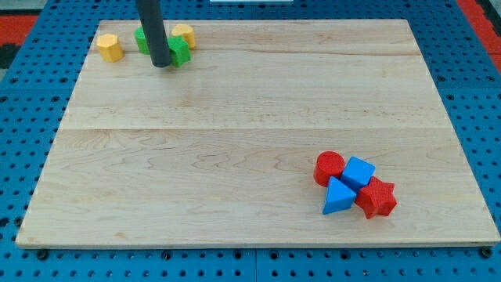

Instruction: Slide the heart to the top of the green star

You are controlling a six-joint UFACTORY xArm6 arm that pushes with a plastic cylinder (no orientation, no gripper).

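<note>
Wooden worktop (258,117): upper left, my tip (162,65) touches green star (178,52); yellow heart (109,48), probably light, stays still; no gripper in view

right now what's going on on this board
A single arm with a dark rod is working at the view's top left of the wooden board. My tip sits right against the green block, which the rod partly hides, so its star shape is hard to confirm. A yellow block lies just above the green one and another yellow block lies to the left, apart. At the bottom right, a red cylinder, two blue blocks and a red star are clustered, untouched.
</note>
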